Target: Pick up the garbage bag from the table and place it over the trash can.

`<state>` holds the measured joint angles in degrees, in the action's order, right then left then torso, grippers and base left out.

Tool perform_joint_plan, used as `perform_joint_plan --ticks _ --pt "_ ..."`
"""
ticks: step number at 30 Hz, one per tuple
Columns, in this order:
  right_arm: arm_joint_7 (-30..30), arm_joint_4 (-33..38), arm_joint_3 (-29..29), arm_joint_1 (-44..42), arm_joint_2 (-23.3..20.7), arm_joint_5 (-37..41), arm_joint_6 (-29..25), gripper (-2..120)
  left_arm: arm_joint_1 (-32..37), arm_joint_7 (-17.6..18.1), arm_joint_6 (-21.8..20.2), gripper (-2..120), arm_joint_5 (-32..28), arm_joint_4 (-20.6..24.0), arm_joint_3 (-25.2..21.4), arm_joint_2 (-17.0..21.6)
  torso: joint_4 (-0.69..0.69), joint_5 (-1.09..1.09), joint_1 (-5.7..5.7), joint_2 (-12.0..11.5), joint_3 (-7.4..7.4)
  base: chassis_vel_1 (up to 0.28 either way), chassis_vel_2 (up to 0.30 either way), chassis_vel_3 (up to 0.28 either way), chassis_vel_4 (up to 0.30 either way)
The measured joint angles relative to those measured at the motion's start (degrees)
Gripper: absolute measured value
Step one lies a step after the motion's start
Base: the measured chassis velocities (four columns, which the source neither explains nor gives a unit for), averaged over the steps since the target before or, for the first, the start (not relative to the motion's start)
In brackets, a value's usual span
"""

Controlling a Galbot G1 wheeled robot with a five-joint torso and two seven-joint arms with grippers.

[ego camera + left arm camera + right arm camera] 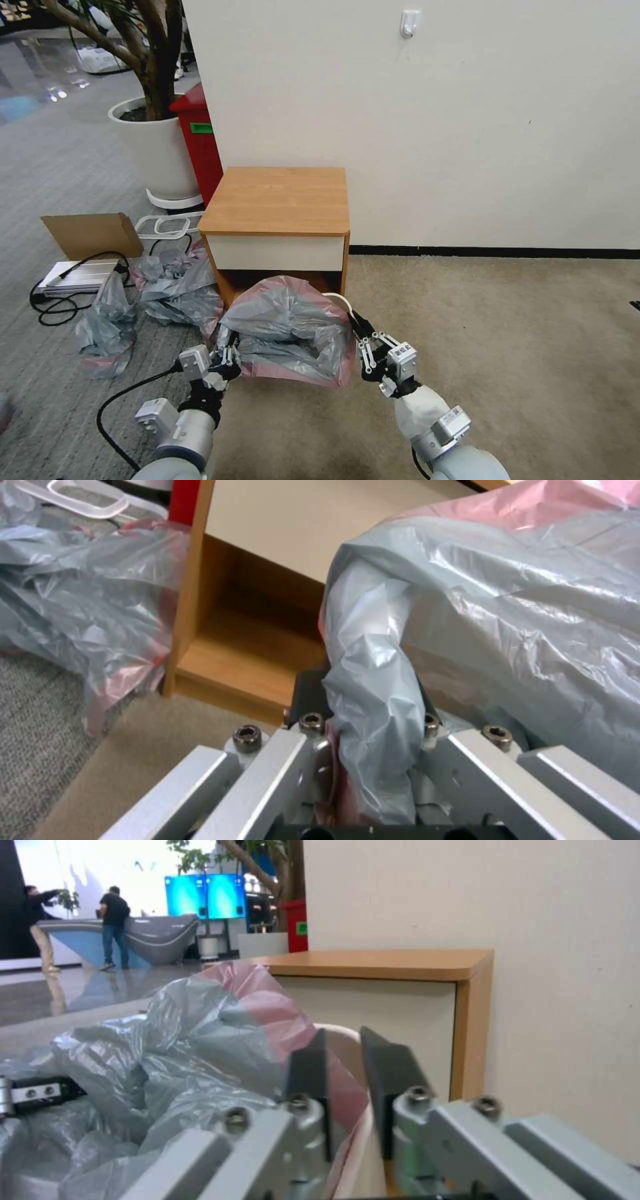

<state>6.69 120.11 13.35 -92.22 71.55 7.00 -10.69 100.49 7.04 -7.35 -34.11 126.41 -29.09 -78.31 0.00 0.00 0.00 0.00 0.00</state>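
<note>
The garbage bag [287,327], grey with a pink band, lies crumpled over the trash can, whose cream rim [341,300] peeks out at the right. The can stands on the carpet right in front of the table [277,200]. My left gripper [227,357] is at the bag's left edge, shut on a fold of the bag [373,680]. My right gripper [357,327] is at the can's right side. There its dark fingers [310,1065] stand apart on either side of the rim [343,1040], with the pink band [280,1015] draped over that rim.
Other grey-and-pink bags [177,287] lie on the floor left of the table, by a cardboard sheet [93,233], a flat silver device [73,277] and black cables. A red bin [200,140] and a white planter [157,147] stand behind. Open carpet [500,347] lies to the right.
</note>
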Motion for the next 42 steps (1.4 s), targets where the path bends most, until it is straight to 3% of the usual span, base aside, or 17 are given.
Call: perform_joint_plan --ticks 7,11,14,17,26,42 --pt "1.8 2.2 1.5 0.1 -5.0 4.7 5.7 43 0.0 -1.4 1.4 7 2.3 -0.2 -0.4 0.4 0.0 0.0 0.0 0.0 0.0 0.0 0.0 0.0 0.0" --pt "2.5 2.5 1.8 0.4 -7.2 5.7 6.6 53 0.0 -2.1 1.9 7 3.5 -0.4 -0.4 0.4 0.0 0.0 0.0 0.0 0.0 0.0 0.0 0.0 0.0" --pt "4.2 2.6 2.2 1.7 -10.7 5.5 6.8 68 -0.1 -3.5 3.1 7 6.1 -0.9 -0.4 0.4 0.0 0.01 0.0 0.0 0.0 0.0 0.0 0.0 0.0" --pt "6.0 3.1 2.2 3.2 -13.5 5.6 7.1 72 -0.1 -4.4 3.9 7 7.6 -1.2 -0.4 0.4 0.01 0.0 0.0 0.0 0.0 0.0 0.0 0.0 0.0" --pt "11.9 4.1 1.8 6.6 -21.2 12.6 10.4 73 0.0 -7.9 6.9 7 10.9 -2.5 -0.6 0.1 0.0 0.0 0.0 0.0 0.0 0.0 0.0 0.0 0.0" --pt "14.2 3.4 0.8 8.2 -25.7 18.0 12.4 73 0.1 -10.9 8.9 7 11.3 -2.7 -0.4 -0.4 0.0 0.0 0.0 0.0 0.0 0.0 0.0 0.0 0.0"
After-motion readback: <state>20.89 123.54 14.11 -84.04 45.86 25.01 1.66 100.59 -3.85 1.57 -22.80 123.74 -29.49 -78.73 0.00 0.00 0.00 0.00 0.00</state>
